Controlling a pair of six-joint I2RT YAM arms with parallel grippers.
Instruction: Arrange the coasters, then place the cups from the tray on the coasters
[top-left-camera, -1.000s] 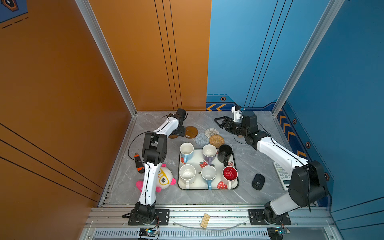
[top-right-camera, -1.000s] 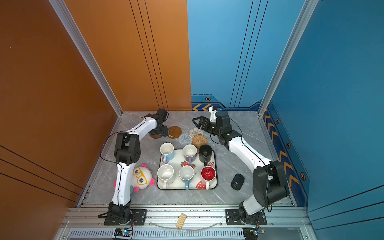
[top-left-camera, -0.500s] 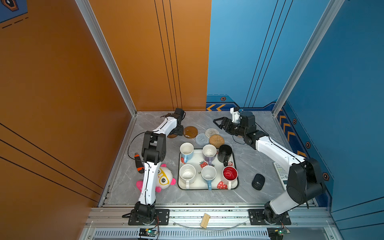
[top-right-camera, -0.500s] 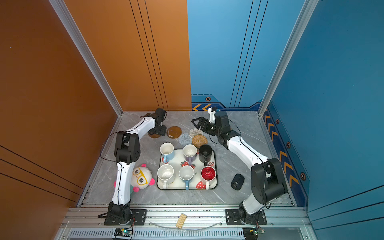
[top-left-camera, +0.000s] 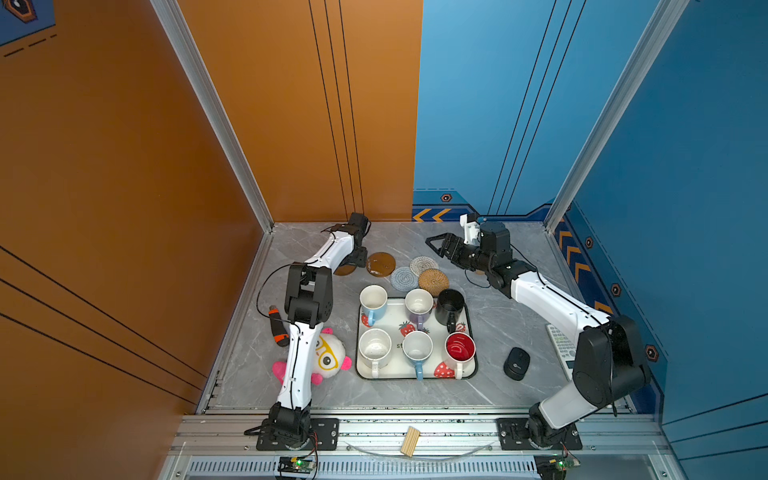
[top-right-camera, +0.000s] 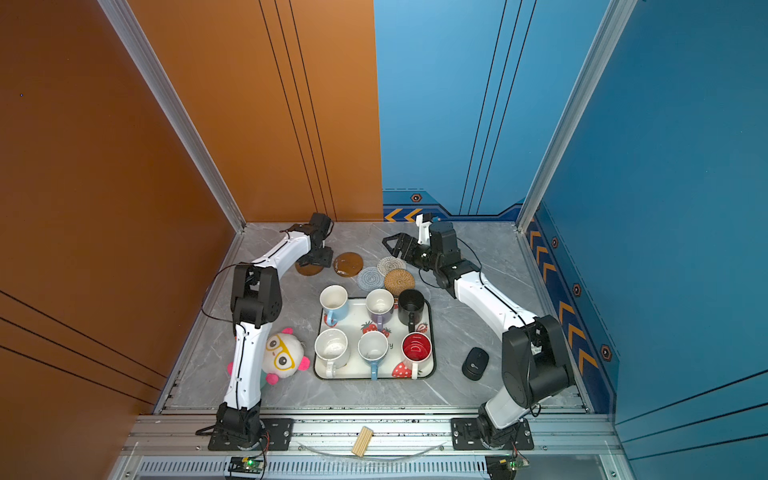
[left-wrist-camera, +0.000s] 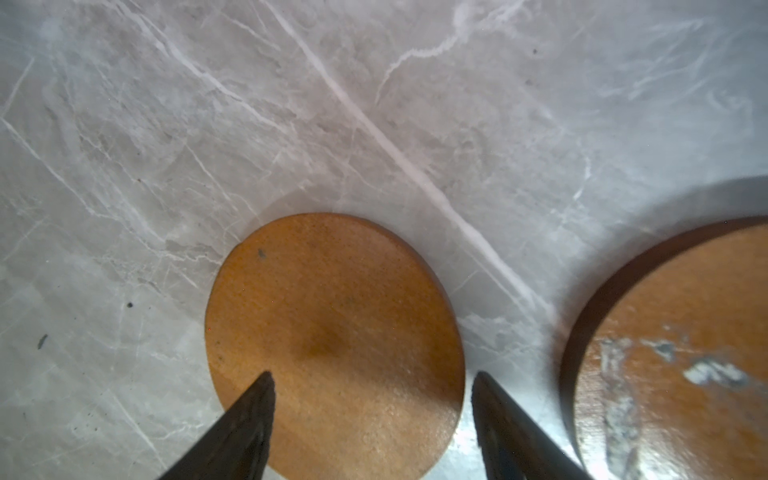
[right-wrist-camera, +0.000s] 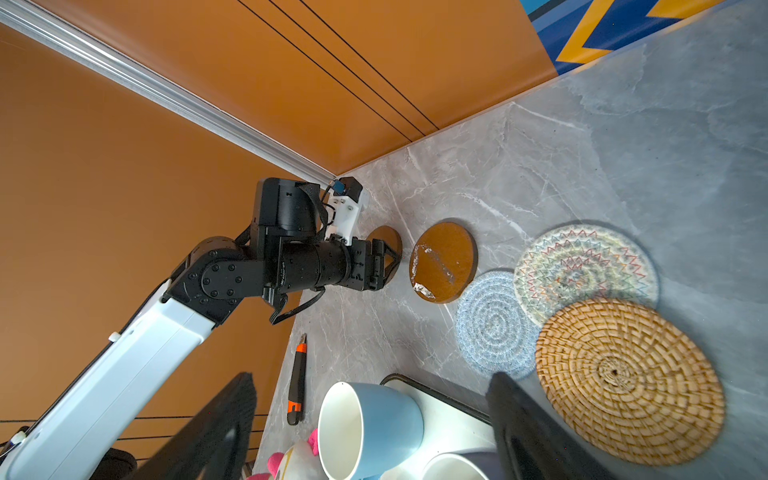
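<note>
Brown disc (left-wrist-camera: 332, 345) under parted left jaws

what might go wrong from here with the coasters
1. The left gripper sits open, low over one brown disc coaster, its jaws straddling the edge nearest the second brown disc coaster. A flat disc may slide rather than lift, and could knock its neighbour.
2. The rattan coaster, cream woven coaster and grey woven coaster overlap. If the open right gripper pulls one, it would likely drag the others.
</note>
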